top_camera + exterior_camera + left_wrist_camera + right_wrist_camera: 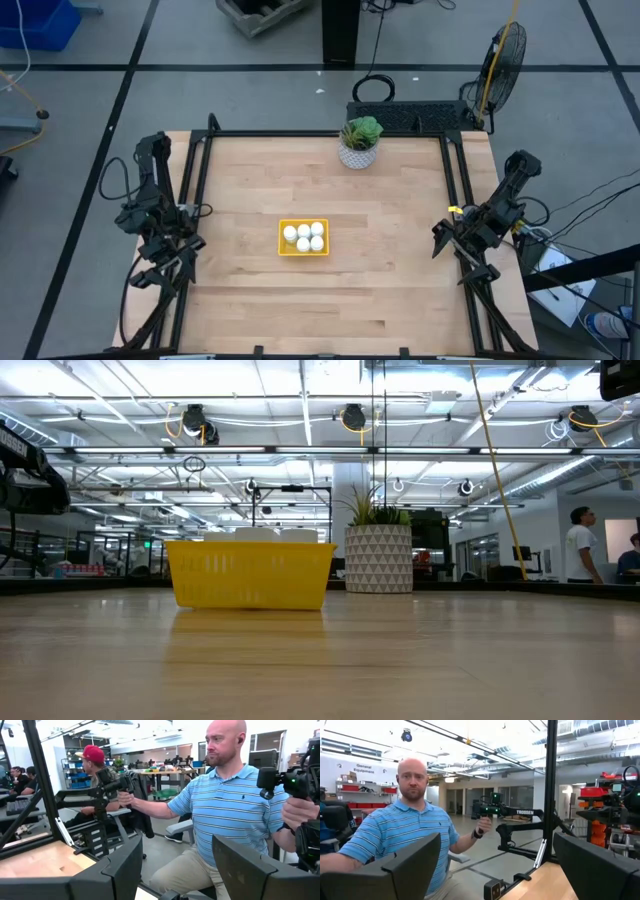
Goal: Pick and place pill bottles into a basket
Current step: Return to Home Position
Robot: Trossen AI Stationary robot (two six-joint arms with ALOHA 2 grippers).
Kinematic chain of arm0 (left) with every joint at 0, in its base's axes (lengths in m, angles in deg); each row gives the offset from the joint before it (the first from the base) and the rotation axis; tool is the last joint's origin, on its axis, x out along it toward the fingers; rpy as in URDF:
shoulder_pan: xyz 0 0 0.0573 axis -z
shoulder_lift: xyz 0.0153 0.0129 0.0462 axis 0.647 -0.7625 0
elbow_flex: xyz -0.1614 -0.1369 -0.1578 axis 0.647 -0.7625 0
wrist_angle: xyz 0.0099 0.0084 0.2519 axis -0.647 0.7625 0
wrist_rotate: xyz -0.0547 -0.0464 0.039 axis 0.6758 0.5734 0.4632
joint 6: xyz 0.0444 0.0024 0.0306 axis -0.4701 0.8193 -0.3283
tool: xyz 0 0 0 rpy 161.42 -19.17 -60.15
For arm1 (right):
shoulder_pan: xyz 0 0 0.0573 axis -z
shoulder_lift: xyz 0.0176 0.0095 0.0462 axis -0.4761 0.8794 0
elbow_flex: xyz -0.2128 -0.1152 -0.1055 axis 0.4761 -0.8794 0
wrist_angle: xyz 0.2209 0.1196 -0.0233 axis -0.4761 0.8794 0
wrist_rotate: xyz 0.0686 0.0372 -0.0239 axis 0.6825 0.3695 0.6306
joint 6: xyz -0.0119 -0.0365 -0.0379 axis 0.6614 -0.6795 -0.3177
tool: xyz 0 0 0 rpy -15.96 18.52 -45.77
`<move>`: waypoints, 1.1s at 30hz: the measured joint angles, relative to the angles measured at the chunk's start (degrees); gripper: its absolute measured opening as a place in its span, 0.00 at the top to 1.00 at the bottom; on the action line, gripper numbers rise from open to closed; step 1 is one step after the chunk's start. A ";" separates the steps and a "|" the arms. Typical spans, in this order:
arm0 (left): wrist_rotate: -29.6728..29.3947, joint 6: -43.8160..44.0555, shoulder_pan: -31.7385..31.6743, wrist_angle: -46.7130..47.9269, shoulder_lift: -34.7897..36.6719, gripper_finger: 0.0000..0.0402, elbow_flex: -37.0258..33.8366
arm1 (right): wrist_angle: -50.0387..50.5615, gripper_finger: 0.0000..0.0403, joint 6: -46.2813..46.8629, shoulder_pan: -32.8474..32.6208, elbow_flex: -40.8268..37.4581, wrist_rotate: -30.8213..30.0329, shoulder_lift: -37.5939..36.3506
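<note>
The yellow basket (pixel 303 238) rests on the middle of the wooden table and holds several white pill bottles (pixel 304 236) standing upright side by side. In the low view the basket (pixel 250 574) shows with the white caps (pixel 275 535) just above its rim. My left gripper (pixel 165 262) is at the table's left edge and my right gripper (pixel 452 238) at its right edge. Both are open, empty and far from the basket; their own fingers (pixel 172 865) (pixel 497 865) stand wide apart in the wrist views.
A white patterned pot with a green plant (pixel 359 142) stands at the table's far edge, behind the basket. A black frame (pixel 325 133) runs around the table. A person in a striped shirt (pixel 235 810) sits beyond the table's near edge, holding control handles.
</note>
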 joint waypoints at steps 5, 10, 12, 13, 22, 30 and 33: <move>-0.07 0.55 0.00 0.03 0.02 0.40 0.00 | 5.36 0.06 0.46 -0.02 0.66 0.48 -3.07; -3.99 1.86 0.02 0.61 0.13 0.40 0.02 | 6.67 0.06 0.40 -0.07 0.76 0.22 -3.16; -8.73 2.57 0.02 1.36 0.28 0.40 0.02 | 6.87 0.06 0.80 -0.07 0.76 0.22 -3.16; -10.78 2.60 0.02 1.56 0.39 0.40 0.02 | 6.80 0.06 1.44 -0.07 0.76 0.22 -3.16; -1.04 0.87 0.02 0.54 0.76 0.40 -0.51 | 6.76 0.06 3.54 -0.07 0.76 0.24 -3.16; 29.05 -7.54 0.10 -9.62 1.28 0.40 -9.16 | 6.80 0.06 3.54 -0.07 0.76 0.24 -3.16; 26.53 -6.50 0.02 -8.75 1.44 0.40 -9.79 | 6.80 0.06 3.54 -0.07 0.76 0.24 -3.16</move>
